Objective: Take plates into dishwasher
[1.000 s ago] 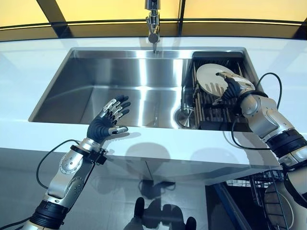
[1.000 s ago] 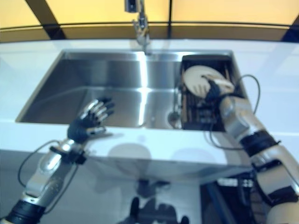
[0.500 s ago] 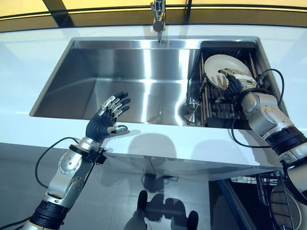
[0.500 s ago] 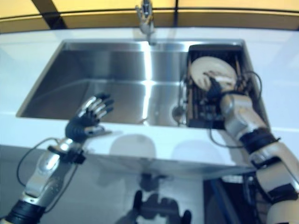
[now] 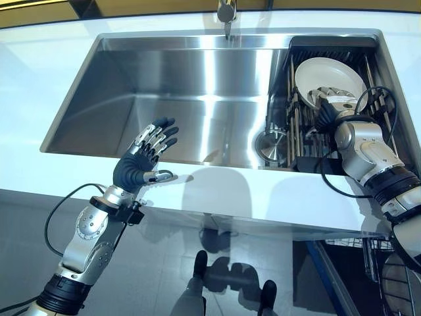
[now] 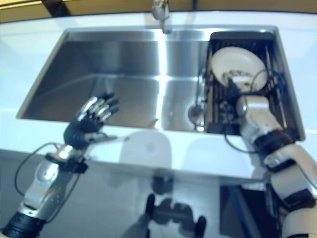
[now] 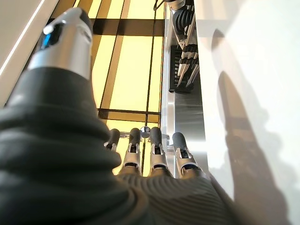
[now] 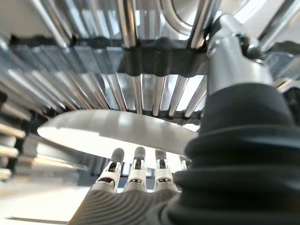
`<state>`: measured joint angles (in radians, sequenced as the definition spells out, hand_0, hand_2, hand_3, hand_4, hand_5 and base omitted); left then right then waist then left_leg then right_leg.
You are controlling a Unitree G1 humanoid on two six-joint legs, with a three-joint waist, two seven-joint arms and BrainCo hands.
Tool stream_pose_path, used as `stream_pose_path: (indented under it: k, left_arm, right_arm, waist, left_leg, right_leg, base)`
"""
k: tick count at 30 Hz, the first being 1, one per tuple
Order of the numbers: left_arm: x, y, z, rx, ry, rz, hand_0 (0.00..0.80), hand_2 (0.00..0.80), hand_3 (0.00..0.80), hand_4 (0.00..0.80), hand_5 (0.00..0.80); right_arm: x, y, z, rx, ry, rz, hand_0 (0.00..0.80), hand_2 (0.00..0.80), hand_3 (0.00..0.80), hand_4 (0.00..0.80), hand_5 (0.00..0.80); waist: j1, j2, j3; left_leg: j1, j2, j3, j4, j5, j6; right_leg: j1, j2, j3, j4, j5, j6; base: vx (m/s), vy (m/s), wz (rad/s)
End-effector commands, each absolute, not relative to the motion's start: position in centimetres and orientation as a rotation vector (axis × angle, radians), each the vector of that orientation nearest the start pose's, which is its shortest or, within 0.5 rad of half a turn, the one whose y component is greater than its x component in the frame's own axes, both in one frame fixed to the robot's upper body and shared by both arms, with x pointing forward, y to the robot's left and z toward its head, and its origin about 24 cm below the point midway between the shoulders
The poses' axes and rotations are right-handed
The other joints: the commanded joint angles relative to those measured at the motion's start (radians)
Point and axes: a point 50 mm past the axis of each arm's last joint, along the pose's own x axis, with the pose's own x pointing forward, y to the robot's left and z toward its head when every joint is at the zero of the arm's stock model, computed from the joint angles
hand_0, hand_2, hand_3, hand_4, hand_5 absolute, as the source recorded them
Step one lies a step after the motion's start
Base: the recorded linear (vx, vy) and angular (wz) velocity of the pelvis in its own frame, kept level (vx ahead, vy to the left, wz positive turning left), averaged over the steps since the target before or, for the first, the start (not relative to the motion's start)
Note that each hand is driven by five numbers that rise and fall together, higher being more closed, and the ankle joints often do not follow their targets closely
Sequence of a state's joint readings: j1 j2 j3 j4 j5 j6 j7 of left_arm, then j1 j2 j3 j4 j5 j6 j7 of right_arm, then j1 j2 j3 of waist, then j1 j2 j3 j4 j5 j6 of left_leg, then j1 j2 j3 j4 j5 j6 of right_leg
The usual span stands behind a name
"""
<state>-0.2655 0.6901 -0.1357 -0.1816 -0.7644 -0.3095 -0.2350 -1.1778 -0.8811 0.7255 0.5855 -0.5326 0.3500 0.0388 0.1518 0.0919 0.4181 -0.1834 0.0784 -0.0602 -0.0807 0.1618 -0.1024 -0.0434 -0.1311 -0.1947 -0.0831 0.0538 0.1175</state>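
Note:
A white plate [image 5: 325, 74] stands tilted in the black dish rack [image 5: 299, 141] at the right end of the steel sink [image 5: 164, 85]. My right hand [image 5: 327, 115] lies against the plate's lower part. In the right wrist view the plate's rim [image 8: 117, 133] passes between the straight fingers [image 8: 136, 164] and the thumb [image 8: 234, 61], which stays clear of it, so the hand is open. My left hand [image 5: 135, 172] hovers open over the counter's front edge, left of centre, holding nothing; its fingers [image 7: 154, 143] are straight.
A faucet [image 5: 227, 10] stands at the back of the sink, and a round drain strainer [image 5: 271, 145] sits beside the rack. The white counter [image 5: 263, 191] runs along the front. A wire dishwasher basket [image 5: 371, 253] with a plate shows at lower right.
The camera has tilted, shifting the whole scene. My right hand has slid toward the plate's lower rim. The plate stays in the rack; the left hand has hardly moved.

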Motion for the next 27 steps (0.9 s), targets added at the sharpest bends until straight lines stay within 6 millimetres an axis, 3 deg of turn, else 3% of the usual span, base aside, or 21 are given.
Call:
stream_pose_path:
  k: [1, 4, 6, 8, 10, 11, 27]
  left_arm:
    - [26.1, 18.9, 21.6, -0.038, -0.717, -0.567, 0.000, 0.000, 0.000, 0.000, 0.000]
    - [26.2, 19.0, 21.7, -0.041, -0.714, -0.566, 0.000, 0.000, 0.000, 0.000, 0.000]
    - [26.2, 19.1, 21.6, -0.042, -0.710, -0.565, 0.000, 0.000, 0.000, 0.000, 0.000]
    - [26.2, 19.3, 21.5, -0.043, -0.707, -0.565, 0.000, 0.000, 0.000, 0.000, 0.000]
    - [26.1, 19.4, 21.6, -0.044, -0.706, -0.567, 0.000, 0.000, 0.000, 0.000, 0.000]
    - [26.1, 19.5, 21.6, -0.043, -0.706, -0.567, 0.000, 0.000, 0.000, 0.000, 0.000]
    - [25.7, 20.0, 21.7, -0.062, -0.711, -0.575, 0.000, 0.000, 0.000, 0.000, 0.000]
  right_arm:
    - [37.8, -24.7, 34.3, -1.849, -0.176, -0.550, 0.599, 0.599, 0.599, 0.599, 0.599]
    - [37.7, -24.9, 34.5, -1.860, -0.165, -0.567, 0.681, 0.681, 0.681, 0.681, 0.681]
    - [37.7, -25.3, 34.6, -1.862, -0.157, -0.584, 0.618, 0.618, 0.618, 0.618, 0.618]
    - [37.6, -25.5, 34.7, -1.867, -0.144, -0.592, 0.615, 0.615, 0.615, 0.615, 0.615]
    - [37.6, -25.7, 34.9, -1.883, -0.139, -0.612, 0.687, 0.687, 0.687, 0.687, 0.687]
    - [37.5, -25.7, 35.0, -1.885, -0.139, -0.618, 0.800, 0.800, 0.800, 0.800, 0.800]
    - [36.7, -27.3, 36.8, -1.965, -0.129, -0.756, 0.800, 0.800, 0.800, 0.800, 0.800]
  waist:
    - [0.015, -0.034, 0.020]
    - [0.017, -0.032, 0.017]
    - [0.020, -0.031, 0.013]
    - [0.021, -0.030, 0.009]
    - [0.023, -0.028, 0.006]
    - [0.024, -0.028, 0.005]
    - [0.034, -0.027, -0.025]
  left_leg:
    - [0.003, -0.009, 0.017, -0.007, -0.027, 0.015]
    - [0.000, -0.009, 0.017, -0.007, -0.026, 0.014]
    - [-0.003, -0.009, 0.018, -0.007, -0.025, 0.014]
    - [-0.004, -0.009, 0.017, -0.007, -0.024, 0.013]
    - [-0.007, -0.010, 0.018, -0.007, -0.023, 0.013]
    - [-0.008, -0.010, 0.019, -0.007, -0.023, 0.013]
    - [-0.018, -0.013, 0.016, -0.007, -0.018, 0.012]
  right_leg:
    - [-0.107, -0.078, 0.001, 0.008, 0.125, 0.023]
    - [-0.108, -0.080, -0.003, 0.008, 0.126, 0.024]
    - [-0.110, -0.082, -0.008, 0.008, 0.126, 0.026]
    - [-0.110, -0.082, -0.011, 0.008, 0.127, 0.027]
    - [-0.112, -0.084, -0.015, 0.007, 0.128, 0.028]
    - [-0.112, -0.085, -0.016, 0.006, 0.128, 0.029]
    - [-0.115, -0.087, -0.037, 0.003, 0.133, 0.036]
  base:
    - [0.000, 0.000, 0.00]
    - [0.000, 0.000, 0.00]
    - [0.000, 0.000, 0.00]
    - [0.000, 0.000, 0.00]
    - [0.000, 0.000, 0.00]
    - [0.000, 0.000, 0.00]
    - [0.000, 0.000, 0.00]
